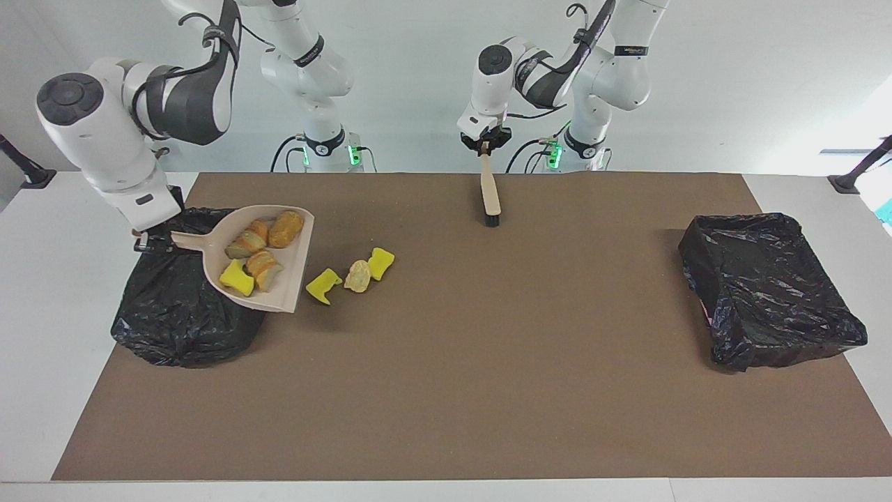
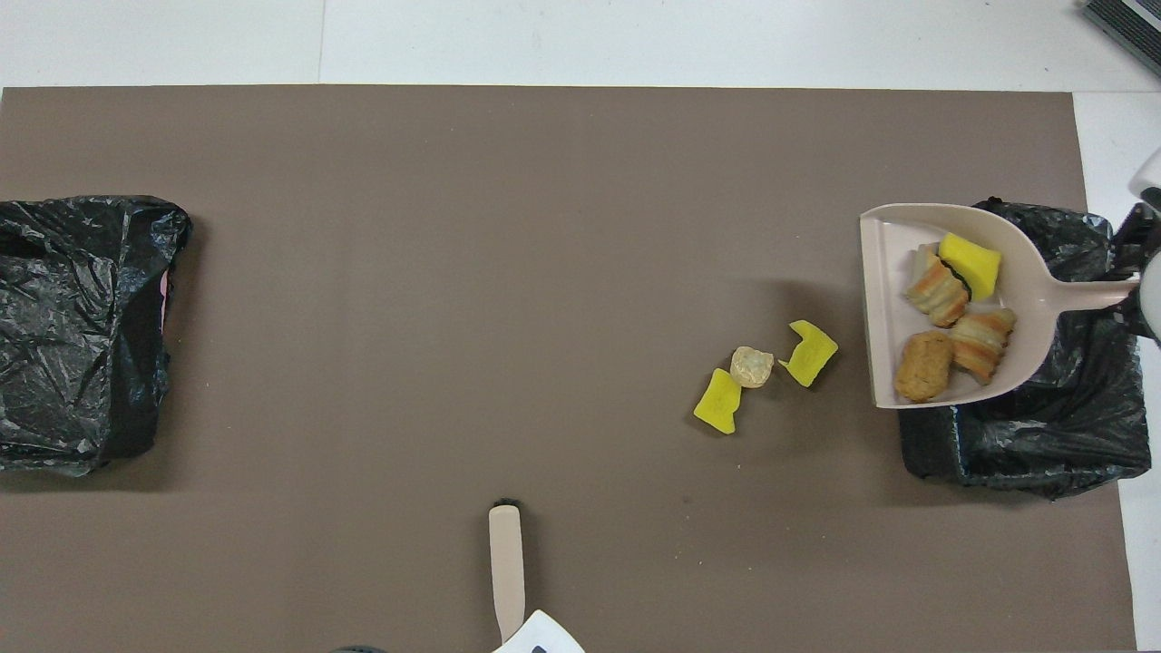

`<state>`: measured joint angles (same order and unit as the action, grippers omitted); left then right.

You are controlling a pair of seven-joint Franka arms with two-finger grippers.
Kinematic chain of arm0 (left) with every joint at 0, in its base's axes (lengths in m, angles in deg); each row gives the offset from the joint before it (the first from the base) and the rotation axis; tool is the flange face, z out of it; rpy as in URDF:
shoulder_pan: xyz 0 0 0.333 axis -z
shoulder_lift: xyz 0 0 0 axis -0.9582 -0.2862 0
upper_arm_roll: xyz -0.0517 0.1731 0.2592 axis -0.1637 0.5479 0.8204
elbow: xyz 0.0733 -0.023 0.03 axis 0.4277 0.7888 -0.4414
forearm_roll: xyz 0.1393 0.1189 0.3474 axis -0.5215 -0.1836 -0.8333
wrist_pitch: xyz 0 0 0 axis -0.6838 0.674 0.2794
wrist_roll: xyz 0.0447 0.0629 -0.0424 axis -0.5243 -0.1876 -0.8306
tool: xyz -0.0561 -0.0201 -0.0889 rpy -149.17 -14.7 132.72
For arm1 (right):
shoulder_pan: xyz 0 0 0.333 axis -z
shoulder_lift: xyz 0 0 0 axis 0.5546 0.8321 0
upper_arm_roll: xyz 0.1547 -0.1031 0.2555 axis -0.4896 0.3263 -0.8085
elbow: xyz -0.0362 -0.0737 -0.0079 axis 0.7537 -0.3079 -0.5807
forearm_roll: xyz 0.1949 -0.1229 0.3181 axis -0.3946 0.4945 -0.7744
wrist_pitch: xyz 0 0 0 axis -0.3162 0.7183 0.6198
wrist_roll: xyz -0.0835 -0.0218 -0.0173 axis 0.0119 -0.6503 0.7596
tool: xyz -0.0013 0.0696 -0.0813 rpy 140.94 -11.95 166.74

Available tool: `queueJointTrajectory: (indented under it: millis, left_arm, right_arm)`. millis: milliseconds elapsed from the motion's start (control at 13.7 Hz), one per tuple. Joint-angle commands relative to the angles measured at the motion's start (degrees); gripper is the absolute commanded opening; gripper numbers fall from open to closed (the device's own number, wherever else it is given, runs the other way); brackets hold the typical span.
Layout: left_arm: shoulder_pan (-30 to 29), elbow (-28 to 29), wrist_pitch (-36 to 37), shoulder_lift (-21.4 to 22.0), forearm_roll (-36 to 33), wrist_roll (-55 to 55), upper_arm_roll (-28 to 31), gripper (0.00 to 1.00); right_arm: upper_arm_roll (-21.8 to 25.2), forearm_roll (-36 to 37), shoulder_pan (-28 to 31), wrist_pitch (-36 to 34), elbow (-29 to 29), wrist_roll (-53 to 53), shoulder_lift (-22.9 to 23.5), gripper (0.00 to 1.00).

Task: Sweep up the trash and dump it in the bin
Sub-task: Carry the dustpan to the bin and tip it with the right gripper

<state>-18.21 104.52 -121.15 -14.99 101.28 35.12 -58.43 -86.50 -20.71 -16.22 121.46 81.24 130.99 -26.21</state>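
My right gripper (image 1: 144,242) is shut on the handle of the beige dustpan (image 1: 291,273), which hangs tilted over the black bin (image 1: 182,315) at the right arm's end of the table. Several pieces of trash lie in the pan (image 2: 882,304): a yellow chunk (image 1: 237,278) and bread-like lumps (image 1: 286,229). Three pieces lie loose on the mat beside the bin (image 2: 1043,435): a yellow chunk (image 1: 323,286), a tan lump (image 1: 358,276) and another yellow chunk (image 1: 381,263). My left gripper (image 1: 486,147) is shut on the handle of the brush (image 1: 490,195), bristles hanging down over the mat near the robots.
A second black bin (image 1: 766,286) sits at the left arm's end of the table. The brown mat (image 1: 488,362) covers most of the table top. The brush (image 2: 506,567) hangs over the mat's edge nearest the robots.
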Motion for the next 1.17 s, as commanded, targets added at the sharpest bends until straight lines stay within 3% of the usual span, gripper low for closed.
queueJointTrajectory:
  millis: [0,291,728,1093]
  left_arm:
    - [1.1,1.4,-1.8,1.0,3.2,-0.6,0.9,0.00]
    - [0.5,1.4,-1.6,0.7,4.0,1.6,1.0,0.00]
    - [-0.9,1.4,-0.9,0.3,4.0,7.5,1.0,0.02]
    - [-2.3,1.3,-0.4,0.2,4.0,7.6,1.1,0.25]
  right_arm:
    - [-0.7,5.6,3.7,0.6,0.6,1.9,-1.0,0.00]
    - [-0.6,20.0,4.7,7.0,4.8,-0.8,-3.1,0.00]
    - [-0.9,35.9,0.9,9.4,16.8,-20.9,-10.1,0.00]
    - [-0.9,40.5,-0.3,8.5,16.5,-24.3,-10.4,0.00]
